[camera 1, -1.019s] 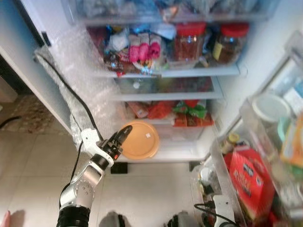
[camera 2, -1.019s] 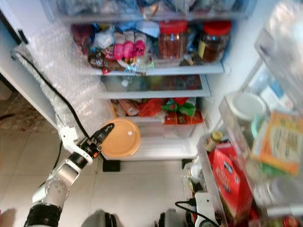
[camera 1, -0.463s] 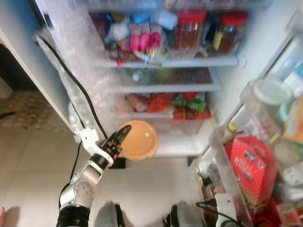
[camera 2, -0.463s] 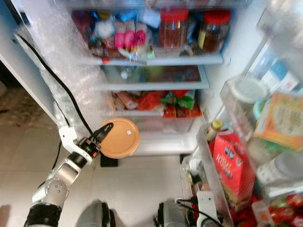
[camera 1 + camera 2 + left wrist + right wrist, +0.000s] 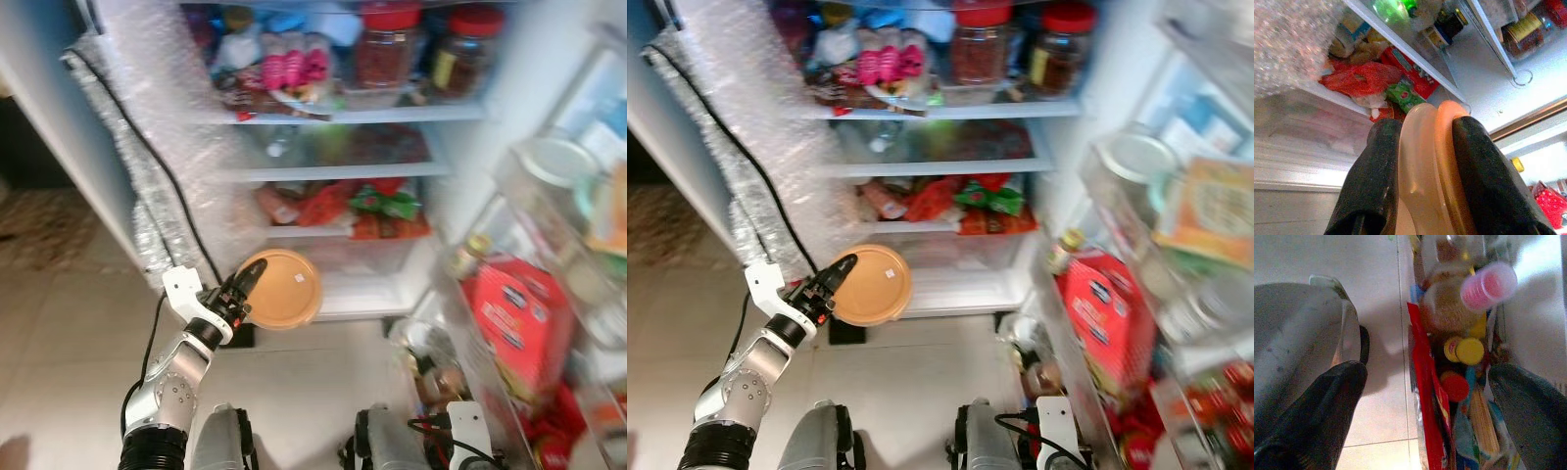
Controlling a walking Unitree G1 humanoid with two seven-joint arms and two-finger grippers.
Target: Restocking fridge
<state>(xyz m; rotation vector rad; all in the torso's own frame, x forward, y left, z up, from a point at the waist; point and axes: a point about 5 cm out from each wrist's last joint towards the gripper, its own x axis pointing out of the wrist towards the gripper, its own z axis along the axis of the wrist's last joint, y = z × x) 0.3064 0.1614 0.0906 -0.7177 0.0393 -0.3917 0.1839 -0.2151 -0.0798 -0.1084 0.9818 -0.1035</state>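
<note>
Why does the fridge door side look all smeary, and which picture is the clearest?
In both eye views the door shelves on the right are smeared by motion blur, while the left gripper and its orange container look fairly sharp. The left wrist view is clearest, showing the fingers clamped on the container. The right wrist view is soft, its fingers dark.

Pale tiled floor [image 5: 69, 323], bubble wrap [image 5: 167, 127], black cable [image 5: 147, 157]

1. Top fridge shelf [image 5: 353, 115]: two red-lidded jars [image 5: 386, 47], pink packets [image 5: 292, 67].
2. Middle glass shelf [image 5: 343, 172]: contents blurred.
3. Lower shelf [image 5: 333, 233]: red bags [image 5: 318, 208], green packet [image 5: 384, 203].
4. Door bin [image 5: 490, 372]: red carton [image 5: 519, 318], small bottles.
5. Tiled floor [image 5: 294, 392]: robot feet.
</note>
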